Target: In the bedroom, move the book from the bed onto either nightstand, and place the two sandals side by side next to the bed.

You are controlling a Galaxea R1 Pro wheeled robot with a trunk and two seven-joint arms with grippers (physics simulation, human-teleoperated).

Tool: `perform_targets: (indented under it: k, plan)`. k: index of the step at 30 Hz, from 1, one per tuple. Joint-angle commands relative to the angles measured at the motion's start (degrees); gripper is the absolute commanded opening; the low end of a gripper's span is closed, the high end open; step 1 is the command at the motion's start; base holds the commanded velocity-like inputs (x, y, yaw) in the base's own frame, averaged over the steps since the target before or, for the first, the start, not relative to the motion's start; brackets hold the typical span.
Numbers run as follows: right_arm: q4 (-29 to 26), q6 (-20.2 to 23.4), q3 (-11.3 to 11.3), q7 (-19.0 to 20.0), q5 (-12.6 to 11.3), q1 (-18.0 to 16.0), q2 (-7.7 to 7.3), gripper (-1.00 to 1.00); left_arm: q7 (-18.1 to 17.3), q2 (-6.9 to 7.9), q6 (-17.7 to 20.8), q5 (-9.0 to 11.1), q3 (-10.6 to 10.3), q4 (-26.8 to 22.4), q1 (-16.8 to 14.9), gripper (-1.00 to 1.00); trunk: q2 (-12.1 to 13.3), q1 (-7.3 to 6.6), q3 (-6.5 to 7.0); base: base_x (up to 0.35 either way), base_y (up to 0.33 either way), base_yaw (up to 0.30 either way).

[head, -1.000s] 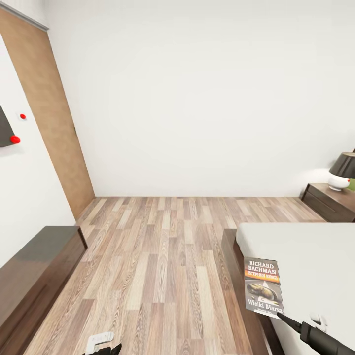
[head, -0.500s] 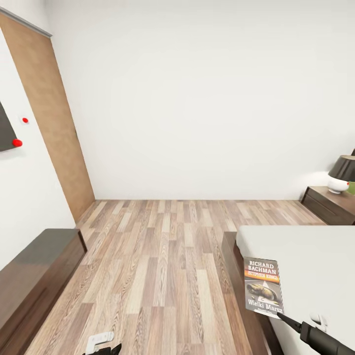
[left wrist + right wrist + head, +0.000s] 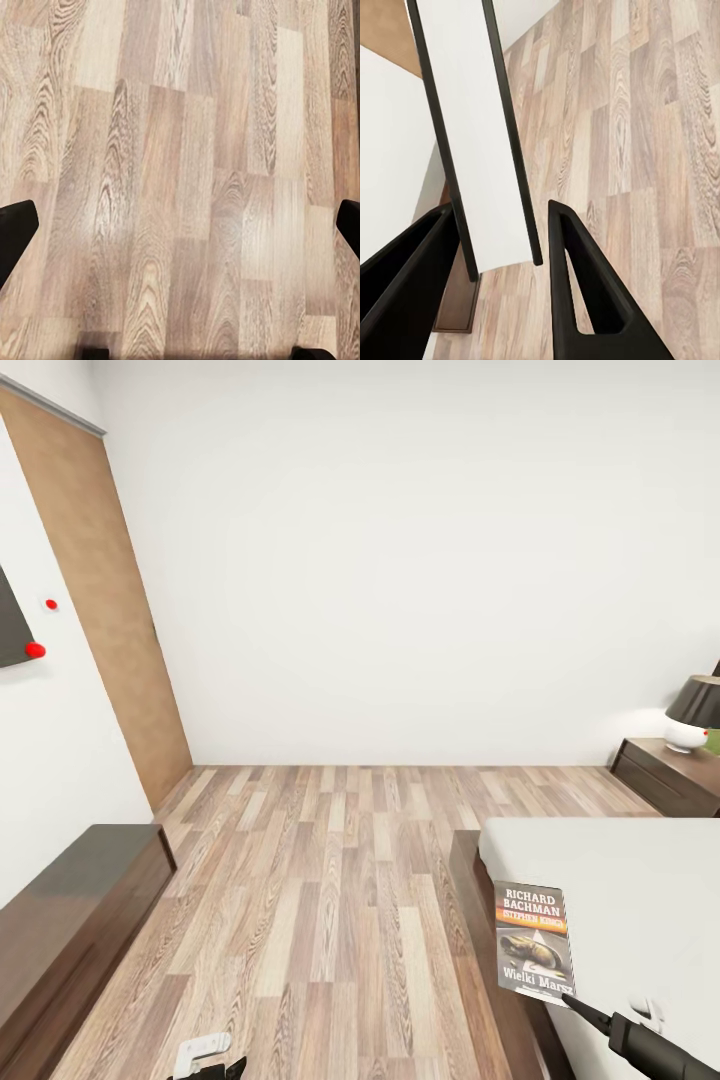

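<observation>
The right gripper is clamping the book by its lower edge, the two dark fingers standing either side of the white page block in the right wrist view, so the volume is being held upright and edge-on rather than flat; this grip is judged a carrying hold, keeping the cover facing the head camera and the pages free of any surface. In the head view the book is rising directly from that gripper, above the near corner of the bed, and appears to be lifted off the white mattress rather than resting on it. Beyond the held book, farther along the same side and well apart from it, the nightstand is standing against the wall with its lamp on top; the transfer to that surface is judged not yet done, and the robot will probably need to travel toward it, since the cabinet is looking out of arm's reach. The left gripper is hanging wide apart over bare wood-plank floor, its fingertips at the margins of the left wrist view with nothing between them, evidently idle. A low dark cabinet is standing far from the loaded gripper, against the opposite wall beside the wooden door. The sandals cannot be located in these views.
</observation>
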Motion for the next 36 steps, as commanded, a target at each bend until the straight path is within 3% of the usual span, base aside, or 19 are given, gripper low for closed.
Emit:
perform_targets:
  k: [1, 36]
  plan:
    - [0.0, 0.4, -0.1, 0.2, -0.1, -0.1, -0.01, -1.00, -0.4, -0.01, -0.1, 0.1, 0.3, 0.1, -0.1, 1.00, -0.1, 0.04, -0.13, 0.000, 0.000, 0.000]
    - [0.0, 0.3, -0.1, 0.2, -0.1, -0.1, -0.01, -1.00, -0.4, -0.01, -0.1, 0.2, 0.3, 0.1, -0.1, 1.00, -0.1, 0.04, 0.98, 0.000, 0.000, 0.000]
